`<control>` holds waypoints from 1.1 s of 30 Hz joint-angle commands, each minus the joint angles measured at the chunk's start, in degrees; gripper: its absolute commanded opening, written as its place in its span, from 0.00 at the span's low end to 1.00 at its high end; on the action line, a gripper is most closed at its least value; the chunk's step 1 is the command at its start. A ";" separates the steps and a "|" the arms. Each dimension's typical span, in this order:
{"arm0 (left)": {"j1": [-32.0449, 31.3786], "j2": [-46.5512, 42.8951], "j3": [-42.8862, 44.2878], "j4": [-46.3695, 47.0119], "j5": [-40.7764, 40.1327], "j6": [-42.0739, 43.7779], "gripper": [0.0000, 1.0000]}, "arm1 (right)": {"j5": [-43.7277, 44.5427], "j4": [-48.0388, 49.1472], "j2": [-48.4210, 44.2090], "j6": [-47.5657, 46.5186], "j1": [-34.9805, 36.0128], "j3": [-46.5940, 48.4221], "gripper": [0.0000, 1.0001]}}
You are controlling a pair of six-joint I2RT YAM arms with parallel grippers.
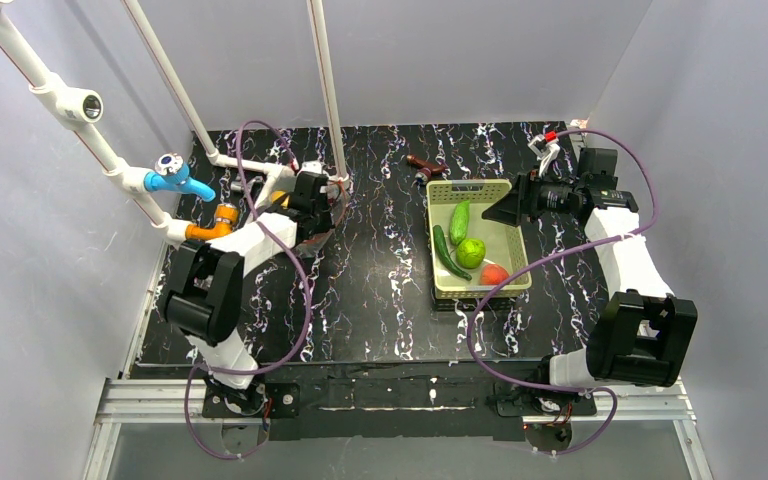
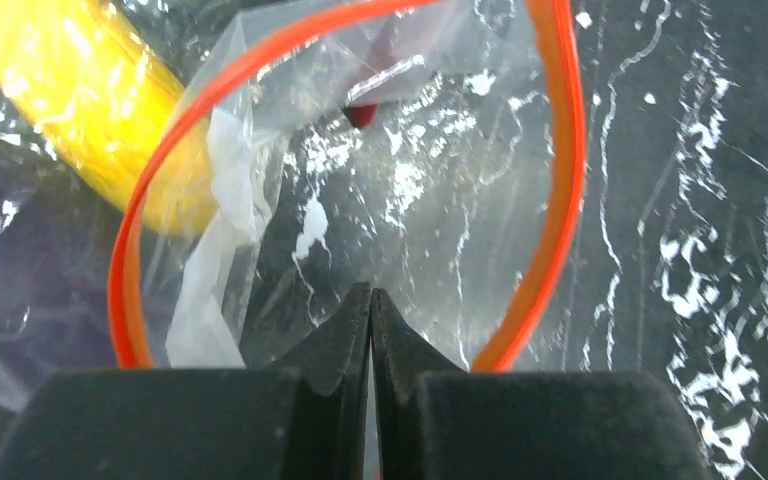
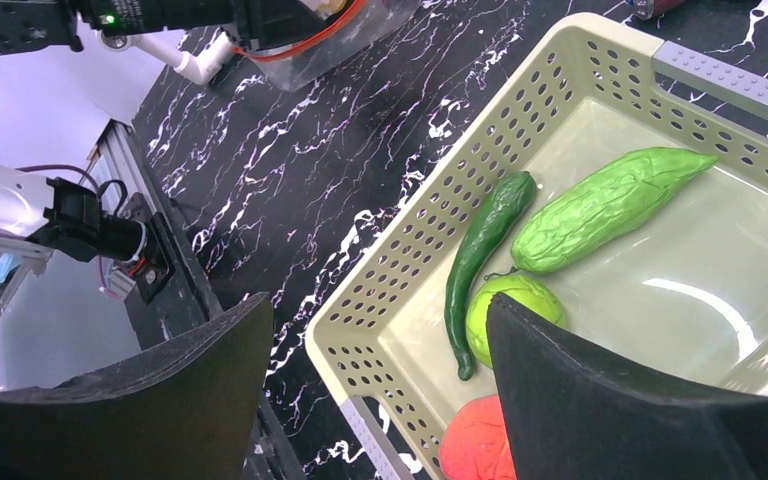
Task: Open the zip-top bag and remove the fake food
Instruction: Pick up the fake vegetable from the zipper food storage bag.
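The zip-top bag (image 2: 440, 170) lies near the far left corner of the counter (image 1: 390, 290); its red-orange strip makes a wide open ring, so the bag looks open. A yellow piece (image 2: 70, 90) and a dark purple piece (image 2: 30, 250) show through the clear plastic. The rest of the fake food lies in the basket (image 3: 410, 210) on the right side of the counter: a cucumber (image 3: 480, 250), a bumpy green piece (image 3: 600, 205), a green round fruit (image 3: 515, 300) and a tomato (image 3: 475, 445).

The step now seems to be working the left jaws at the bag's mouth so the last pieces can come out. To do it well, the left end effector (image 2: 370, 310) should move low and steady, so the ring does not fold shut. It should not tug fast, for the thin bag could slide or crumple. The other arm would then need to come across and go in through the ring for the yellow piece.

The left arm bends up at its elbow by the left edge, then reaches toward the far edge; its wrist tips down at the bag's mouth. Its jaws are pressed tight together with no gap; I cannot tell if plastic is caught between them. The right arm runs up the right edge and turns in; the right end effector (image 3: 378, 320) hangs over the basket with jaws wide apart and nothing in them.
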 commanded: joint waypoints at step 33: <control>-5.97 -2.79 3.10 -17.97 -20.60 3.96 0.55 | -3.02 0.83 -0.78 3.55 0.20 2.21 0.84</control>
